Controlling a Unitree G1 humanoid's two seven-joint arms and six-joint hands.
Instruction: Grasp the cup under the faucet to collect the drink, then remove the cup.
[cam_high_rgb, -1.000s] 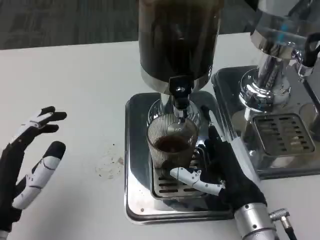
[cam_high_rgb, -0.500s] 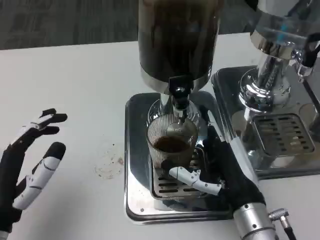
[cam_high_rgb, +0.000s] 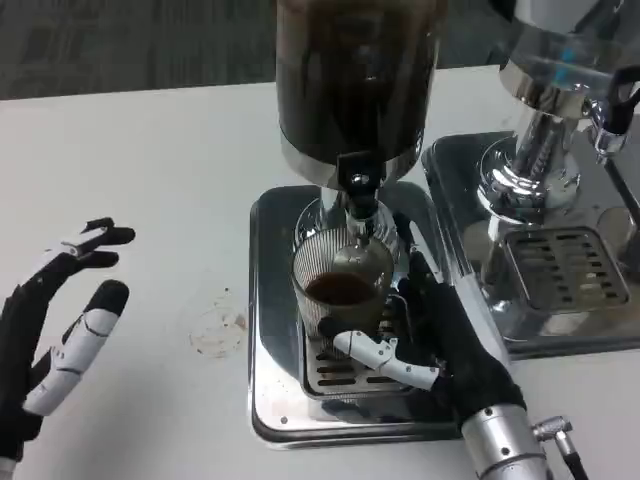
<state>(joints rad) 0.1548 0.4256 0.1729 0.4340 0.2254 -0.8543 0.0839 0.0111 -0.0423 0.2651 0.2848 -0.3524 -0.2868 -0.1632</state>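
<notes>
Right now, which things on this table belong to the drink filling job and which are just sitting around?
Part of the job:
ribbed glass cup, holding dark drink
faucet above it
dark drink dispenser
drip tray
right robot hand, open around the cup

Just around:
second chrome dispenser
left robot hand, open over the table
stain

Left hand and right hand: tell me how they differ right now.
The left hand lies out over the bare white table, while the right hand sits on the steel drip tray under the faucet. The left hand holds nothing, fingers spread; the right hand's fingers are open around the ribbed glass cup, which holds dark drink. Both share the same white and black build.
</notes>
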